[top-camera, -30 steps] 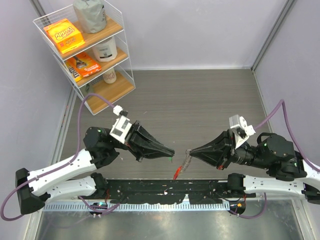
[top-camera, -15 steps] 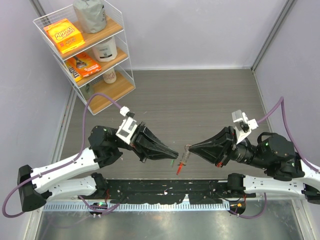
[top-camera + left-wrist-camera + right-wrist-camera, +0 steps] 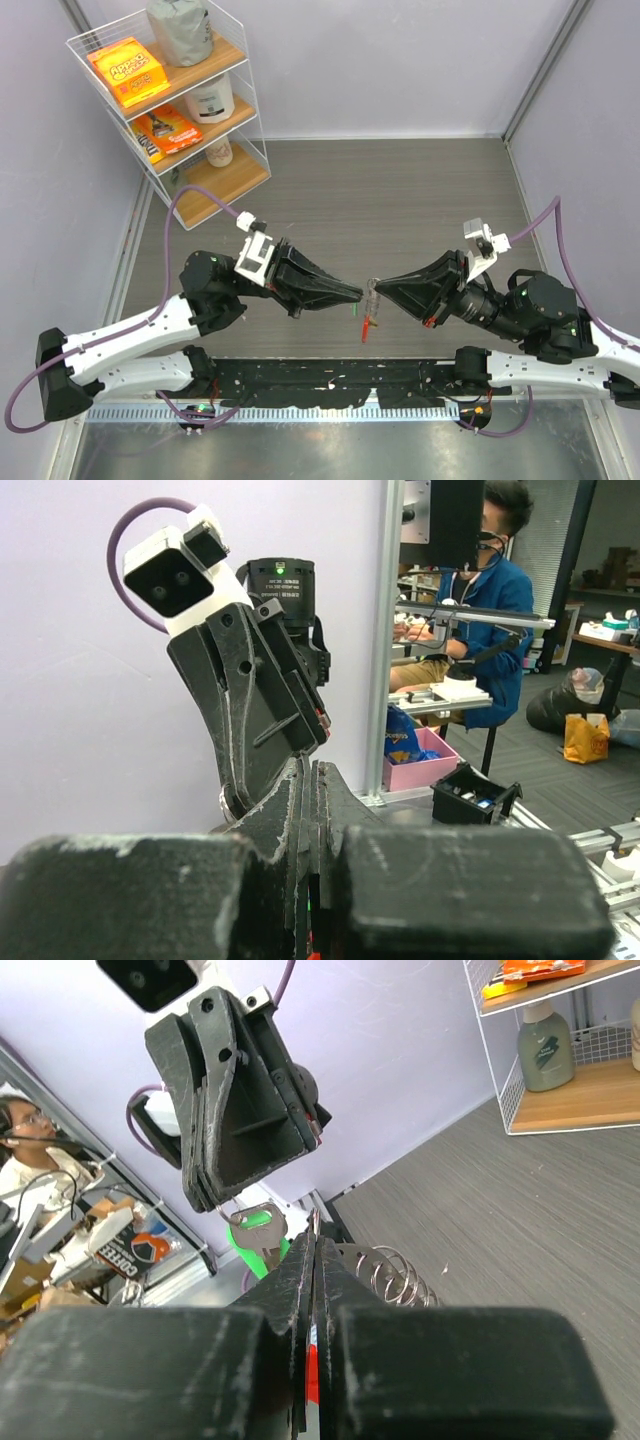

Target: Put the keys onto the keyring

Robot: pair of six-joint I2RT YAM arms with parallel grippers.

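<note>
Silvery spiral keyring point(image 3: 367, 327), red end lowermost, hangs straight down from the pinching right gripper point(image 3: 377, 284). Beside it, the left gripper point(image 3: 356, 294) pinches a green-headed key point(image 3: 258, 1234).

Table point(image 3: 400, 190): grey wood-grain surface, grain running left to right, closed in by pale walls at the back and both sides. In the far left corner I see a white wire shelf rack point(image 3: 238, 176) standing on it, with three wooden shelves, set at an angle to the walls. Along the near edge I see a black mounting rail point(image 3: 330, 378) running across the table.
</note>
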